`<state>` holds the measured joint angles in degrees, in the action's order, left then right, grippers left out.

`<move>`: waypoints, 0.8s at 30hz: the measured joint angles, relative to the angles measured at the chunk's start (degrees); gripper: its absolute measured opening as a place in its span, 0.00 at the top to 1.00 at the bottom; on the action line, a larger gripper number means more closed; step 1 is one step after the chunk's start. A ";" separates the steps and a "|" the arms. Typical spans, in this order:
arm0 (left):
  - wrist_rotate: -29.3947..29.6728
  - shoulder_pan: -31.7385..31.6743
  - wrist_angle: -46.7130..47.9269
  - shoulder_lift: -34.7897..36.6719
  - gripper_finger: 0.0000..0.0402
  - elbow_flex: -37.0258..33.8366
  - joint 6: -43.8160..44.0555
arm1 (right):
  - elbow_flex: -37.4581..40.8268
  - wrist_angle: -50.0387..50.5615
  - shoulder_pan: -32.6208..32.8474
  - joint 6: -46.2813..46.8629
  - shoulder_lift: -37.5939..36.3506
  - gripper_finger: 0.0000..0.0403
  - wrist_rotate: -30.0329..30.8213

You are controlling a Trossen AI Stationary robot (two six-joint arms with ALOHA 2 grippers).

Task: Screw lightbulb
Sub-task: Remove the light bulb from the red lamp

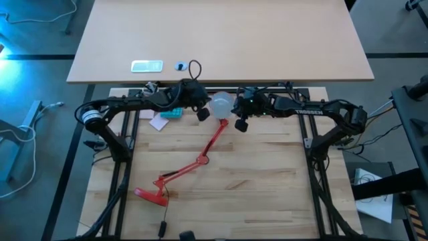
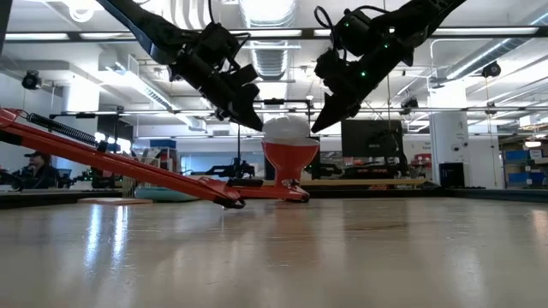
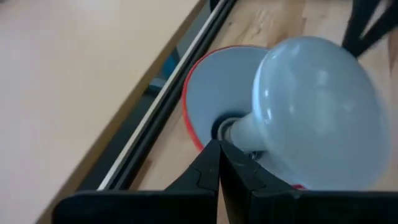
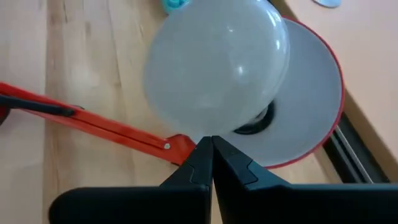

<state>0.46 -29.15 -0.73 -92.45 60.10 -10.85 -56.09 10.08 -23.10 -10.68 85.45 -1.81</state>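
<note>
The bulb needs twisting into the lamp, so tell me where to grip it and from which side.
Grip the lightbulb across the widest part of its round dome, coming down from above. Its narrow neck already sits in the socket of the upturned red shade, so only the dome is exposed. Both the left gripper and the right gripper flank it with fingers shut, so whichever grips should probably open first.

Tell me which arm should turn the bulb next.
Left, narrowly. The left gripper, fingers shut, sits by the lightbulb dome above the lamp shade rim; the right gripper, also shut, faces the dome.
</note>
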 joint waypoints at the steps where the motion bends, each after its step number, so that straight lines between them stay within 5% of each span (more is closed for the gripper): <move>1: -0.31 0.14 -0.17 -0.07 1.00 0.00 0.02 | 0.00 -0.15 0.12 -0.03 0.00 1.00 0.06; 13: 0.60 1.11 4.52 1.26 1.00 0.00 -0.45 | 0.33 0.33 0.01 -8.02 0.00 0.97 6.89; 24: 1.52 6.81 10.31 1.62 1.00 -0.97 1.07 | 1.25 -5.32 0.20 -15.39 0.02 0.62 0.29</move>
<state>1.98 -22.34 9.59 -90.83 59.12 -9.78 -54.84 4.76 -22.90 -26.07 85.47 -1.52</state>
